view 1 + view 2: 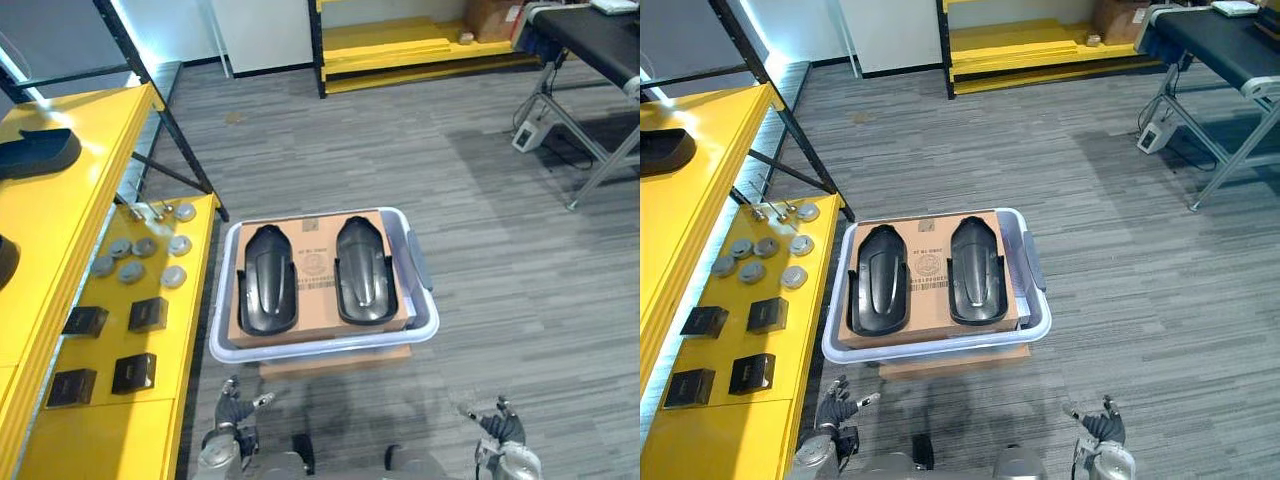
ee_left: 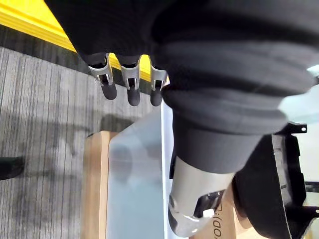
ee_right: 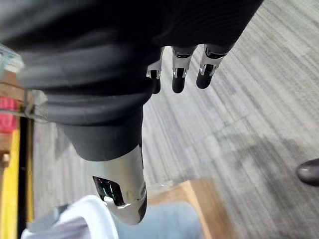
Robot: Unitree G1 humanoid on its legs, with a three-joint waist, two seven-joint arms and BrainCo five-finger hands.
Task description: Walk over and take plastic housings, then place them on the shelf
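Note:
Two dark plastic housings, a left one (image 1: 268, 278) and a right one (image 1: 361, 270), lie side by side on a cardboard sheet (image 1: 318, 270) inside a pale bin (image 1: 424, 322) on the floor ahead. My left hand (image 1: 236, 408) hangs low at the bottom left with relaxed fingers (image 2: 132, 84), holding nothing. My right hand (image 1: 499, 428) hangs at the bottom right, its fingers (image 3: 179, 74) also loose and empty. Both hands are short of the bin's near rim. A third dark housing (image 1: 35, 152) rests on the yellow shelf (image 1: 60, 220) at the left.
The yellow shelf's lower level (image 1: 150, 330) holds several grey discs (image 1: 140, 255) and small black blocks (image 1: 147, 314). A black shelf frame leg (image 1: 170, 120) slants beside the bin. A second yellow rack (image 1: 420, 45) stands far ahead, and a dark table (image 1: 600, 50) at the right.

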